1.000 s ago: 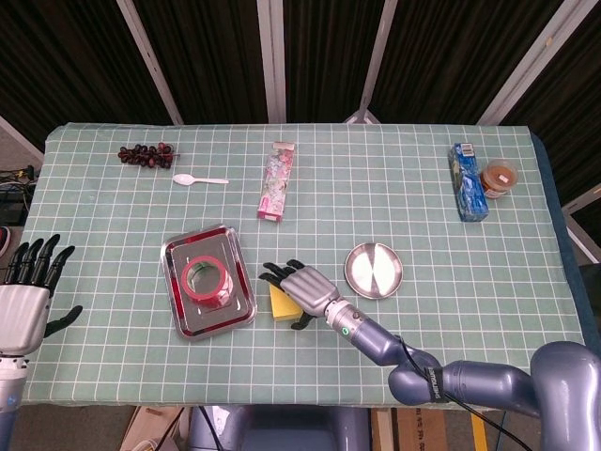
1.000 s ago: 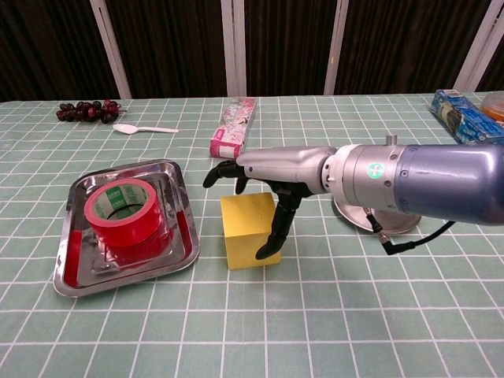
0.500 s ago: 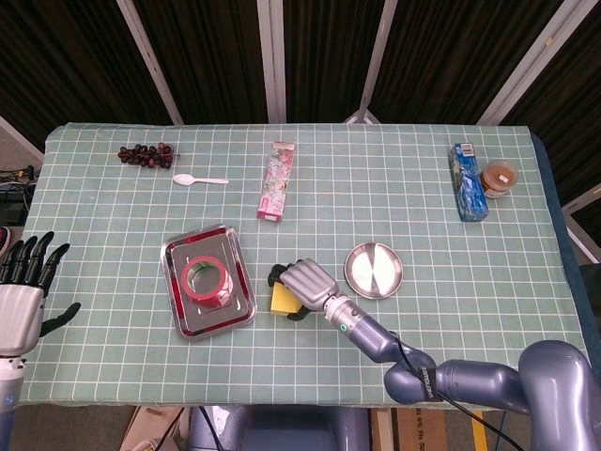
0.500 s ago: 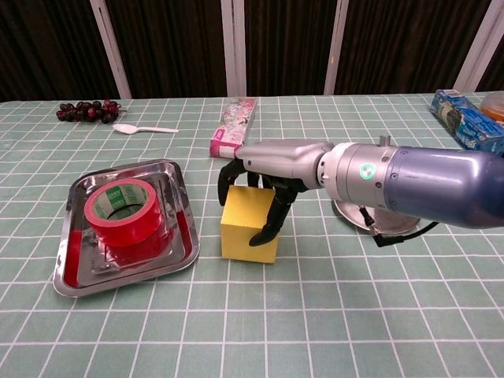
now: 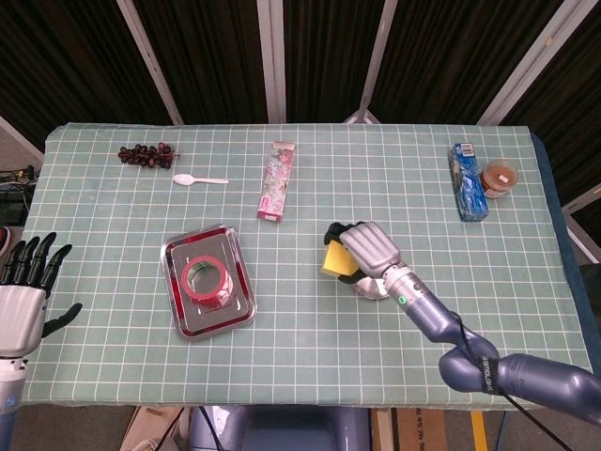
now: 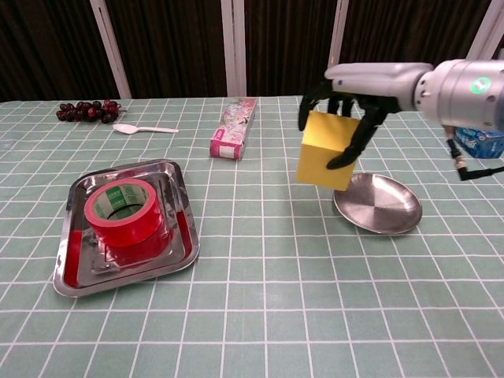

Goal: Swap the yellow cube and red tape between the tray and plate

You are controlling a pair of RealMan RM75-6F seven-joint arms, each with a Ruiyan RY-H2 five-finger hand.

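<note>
My right hand (image 5: pixel 364 247) (image 6: pixel 356 96) grips the yellow cube (image 5: pixel 333 260) (image 6: pixel 327 150) from above and holds it in the air, just left of the round metal plate (image 5: pixel 377 287) (image 6: pixel 386 209). The roll of red tape (image 5: pixel 206 278) (image 6: pixel 123 210) lies flat in the steel tray (image 5: pixel 177 317) (image 6: pixel 71 272) at the table's left. At the far left edge of the head view my left hand (image 5: pixel 26 287) is held up with its fingers apart, holding nothing.
A pink packet (image 5: pixel 276 181) (image 6: pixel 234 138) lies behind the tray, with a white spoon (image 5: pixel 198 179) (image 6: pixel 145 128) and a bunch of dark grapes (image 5: pixel 146 154) (image 6: pixel 87 111) at the back left. A blue box (image 5: pixel 468 182) and an orange-lidded cup (image 5: pixel 500 178) stand at the back right.
My right hand closed on the yellow cube, lifted it off the table beside the tray and carried it right, up to the plate's edge. The left hand barely moved.
</note>
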